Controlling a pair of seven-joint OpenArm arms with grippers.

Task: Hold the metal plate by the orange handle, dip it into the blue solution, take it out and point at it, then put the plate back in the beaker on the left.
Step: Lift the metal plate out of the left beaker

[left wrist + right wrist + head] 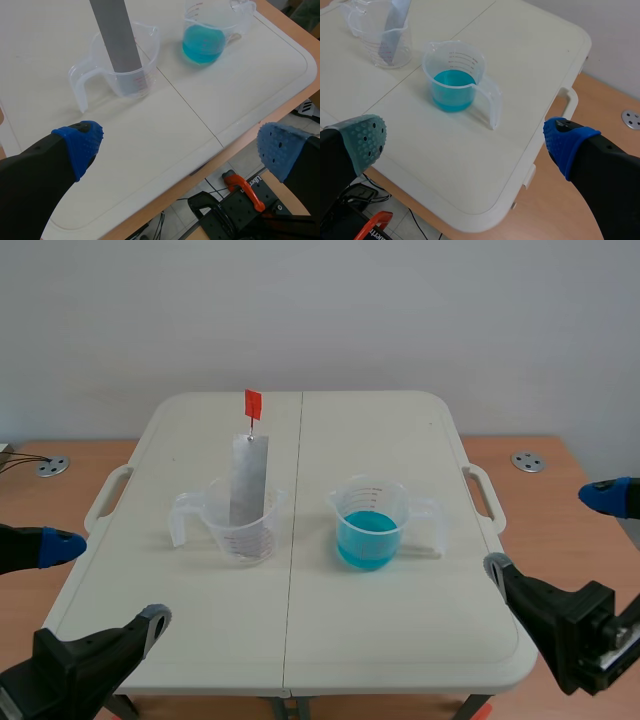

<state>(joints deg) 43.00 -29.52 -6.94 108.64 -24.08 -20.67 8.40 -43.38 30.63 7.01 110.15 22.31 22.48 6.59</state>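
Both sets of jaws apart, holding nothing (first step not begun). Metal plate [248,475] stands in the left beaker [218,522] on the surface [380,620], orange handle [253,403] topmost; next, jaws must close on that handle.

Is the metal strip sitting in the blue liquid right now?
No, the metal plate stands in the left beaker, apart from the blue solution.

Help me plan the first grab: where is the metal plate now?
In the scene view the metal plate stands in the clear beaker left of the table's centre seam, orange handle up; the blue-solution beaker sits to its right.
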